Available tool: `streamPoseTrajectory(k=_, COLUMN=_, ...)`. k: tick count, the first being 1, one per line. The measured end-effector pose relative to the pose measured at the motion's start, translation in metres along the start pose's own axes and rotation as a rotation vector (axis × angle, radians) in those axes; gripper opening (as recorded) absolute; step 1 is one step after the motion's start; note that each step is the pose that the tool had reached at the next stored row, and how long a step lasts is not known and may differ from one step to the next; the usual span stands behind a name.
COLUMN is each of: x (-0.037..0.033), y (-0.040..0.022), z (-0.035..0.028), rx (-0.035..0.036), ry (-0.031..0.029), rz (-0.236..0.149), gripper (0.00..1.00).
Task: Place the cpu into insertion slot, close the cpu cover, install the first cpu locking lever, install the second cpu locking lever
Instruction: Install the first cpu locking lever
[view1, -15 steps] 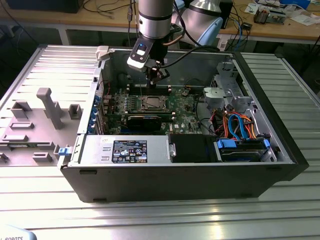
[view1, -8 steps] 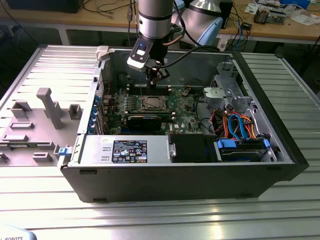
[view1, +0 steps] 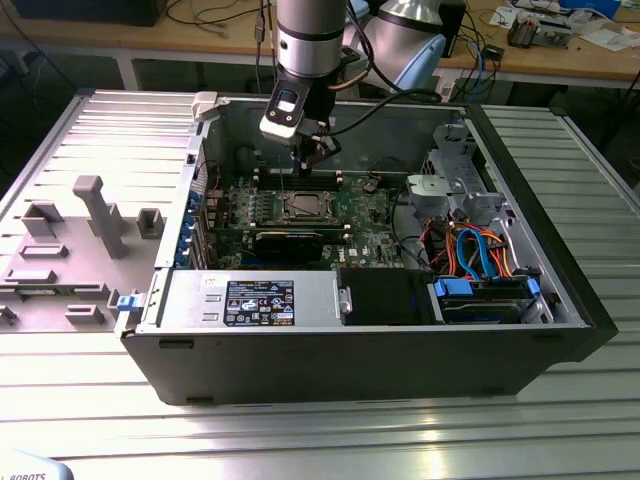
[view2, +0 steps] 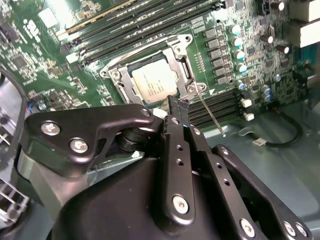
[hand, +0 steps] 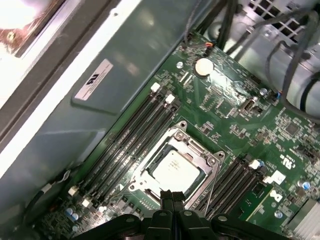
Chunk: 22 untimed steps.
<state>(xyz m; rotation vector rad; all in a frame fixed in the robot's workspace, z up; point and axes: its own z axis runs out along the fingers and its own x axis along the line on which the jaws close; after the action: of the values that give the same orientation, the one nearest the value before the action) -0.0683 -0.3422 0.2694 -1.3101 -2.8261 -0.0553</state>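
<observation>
Just beyond the fingertips, the cpu (view2: 155, 82) lies flat in its socket on the board (view2: 45, 65), its silvery top facing up. The cover (view2: 176, 59) lies down around it, its frame overlapping the chip's edges and its window leaving the metal top bare.

The gripper (view2: 178, 104) hangs over the socket edge nearest to it. Its two black fingers (view2: 173, 106) are pressed together with nothing between them. In the second wrist view, the tips sit just above the cover's near rim; whether they touch it cannot be told.

Beside the fingers, a thin lever (view2: 210, 112) runs from the socket's corner out across the memory slots (view2: 225, 102). It is well clear of the cover and not tucked against the socket.

In the first wrist view, the closed fingertips (hand: 166, 196) point at the socket's near corner, with the chip (hand: 176, 167) just past them.

In the exterior view, the arm reaches down into the open case (view1: 400, 350), and the gripper (view1: 312, 152) hangs above the socket.
</observation>
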Motion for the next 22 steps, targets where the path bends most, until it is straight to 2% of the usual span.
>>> streamPoseTrajectory(k=2, x=0.0, y=0.0, z=0.0, rx=0.0018, ry=0.001, rz=-0.047, gripper=0.11)
streamPoseTrajectory(k=13, x=0.0, y=0.0, z=0.0, rx=0.0024, ry=0.0013, rz=-0.062, gripper=0.11)
streamPoseTrajectory(k=17, x=0.0002, y=-0.0002, z=0.0004, rx=0.0059, ry=0.0032, rz=-0.154, gripper=0.11)
streamPoseTrajectory(k=22, x=0.0004, y=-0.0006, z=0.0005, rx=0.0082, ry=0.0046, rz=-0.213, gripper=0.11)
